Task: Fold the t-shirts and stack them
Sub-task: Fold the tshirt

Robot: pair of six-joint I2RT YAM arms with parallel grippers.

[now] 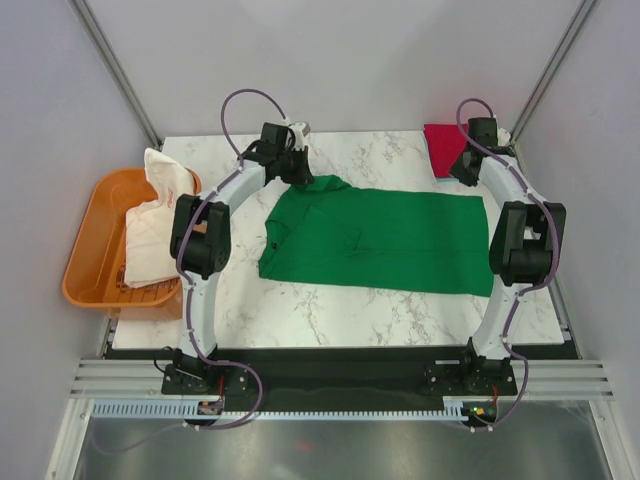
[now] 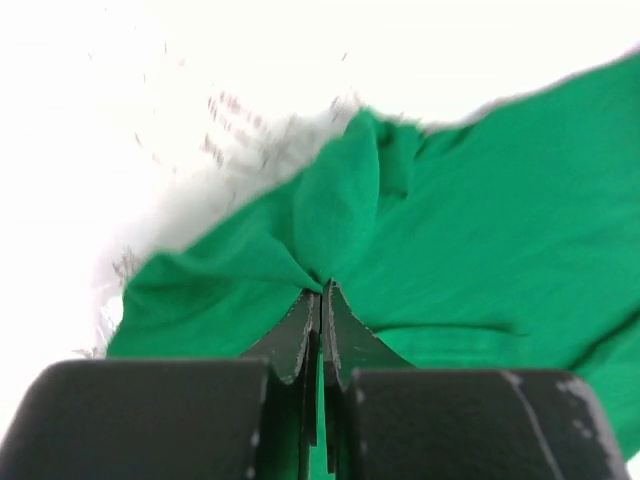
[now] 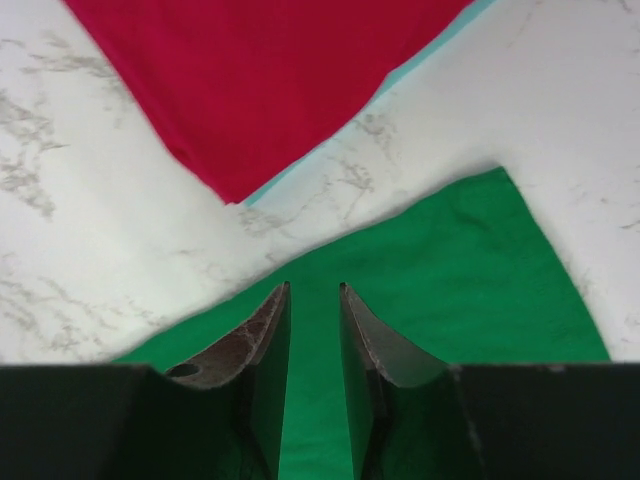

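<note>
Two grippers address the far edge of the green t-shirt (image 1: 380, 240), a matte knit spread nearly flat on the marble-patterned table (image 1: 330, 310). The left gripper (image 2: 322, 292) is clamped on a soft pinched ridge of the cloth. The right gripper (image 3: 314, 292) hovers over the opposite corner with its jaws narrowly apart, near the folded red t-shirt (image 3: 270, 80). Probable step: seizing the shirt for the first fold. Next, the right jaws should close on the hem.

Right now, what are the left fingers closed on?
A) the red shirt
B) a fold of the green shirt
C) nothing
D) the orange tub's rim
B: the left wrist view shows the left fingers shut on a bunched fold of the green shirt.
</note>
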